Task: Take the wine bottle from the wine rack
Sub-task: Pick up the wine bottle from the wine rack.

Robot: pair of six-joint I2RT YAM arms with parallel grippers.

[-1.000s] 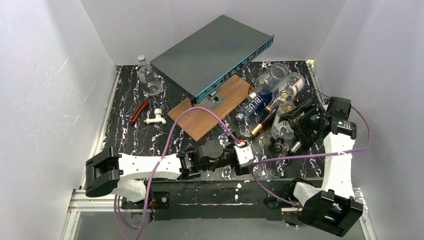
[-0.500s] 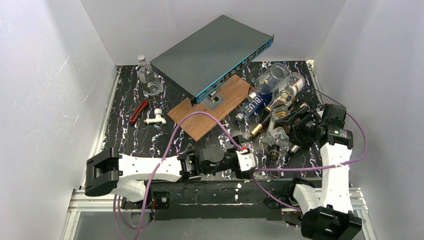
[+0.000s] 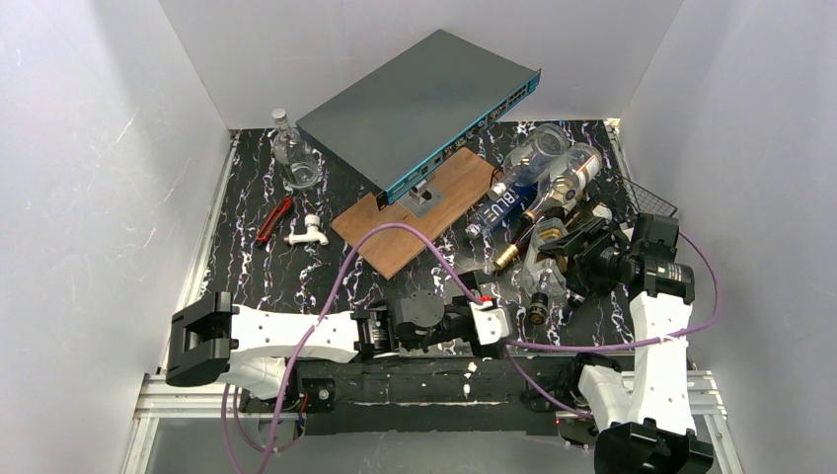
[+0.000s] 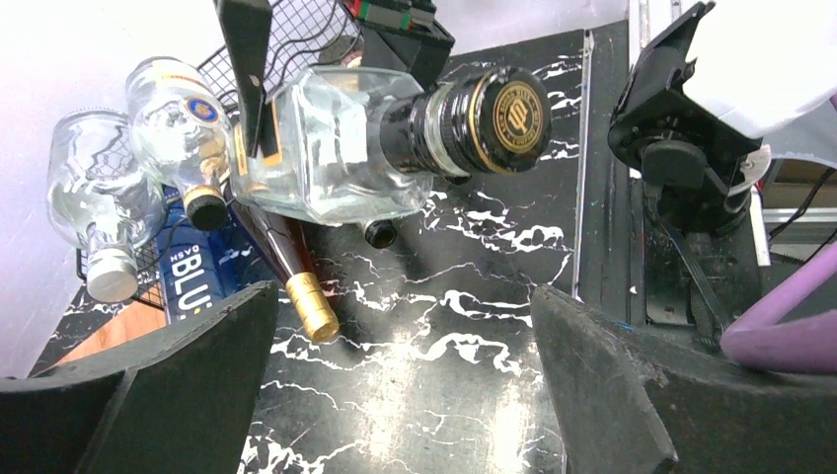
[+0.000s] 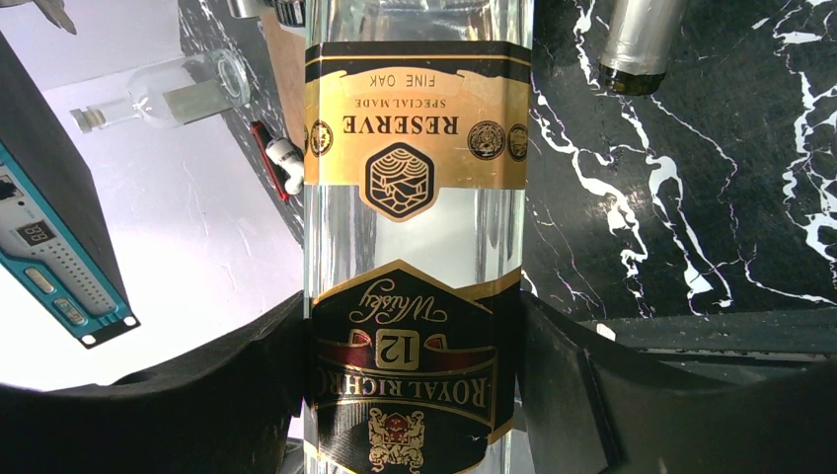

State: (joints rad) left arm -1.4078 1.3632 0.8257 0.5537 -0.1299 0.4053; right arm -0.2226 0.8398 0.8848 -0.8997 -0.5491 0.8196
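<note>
My right jaws are clamped across the body of the wine bottle [image 4: 336, 148], a clear square-shouldered one. A finger [image 5: 197, 395] presses each side of its black and gold label, which reads whisky. I hold it roughly level near the right edge of the worktop [image 3: 247, 269], with its black and gold cap [image 4: 508, 114] pointing toward the near edge. It hangs clear of the marbled surface and crosses over a dark bottle [image 4: 308, 304] with a gold foil top. I cannot tell whether its base touches the wine rack [image 3: 651, 196], whose wire grid end stands by the far right corner.

My left jaws are spread wide with nothing in them. They sit well above the worktop at the middle of the near edge, facing the cap, which is near but not between them.

Three more bottles lie toward the far right corner beside the dark one: a blue-labelled bottle [image 4: 192, 281] and two clear ones [image 4: 94, 197] [image 4: 183, 128].

Toward the far edge, a grey network switch [image 3: 415, 104] leans on a wooden board [image 3: 415, 217]. A small glass bottle [image 3: 293, 156] stands near the far left corner, and a red tool [image 3: 273, 219] lies closer in along the left side.
</note>
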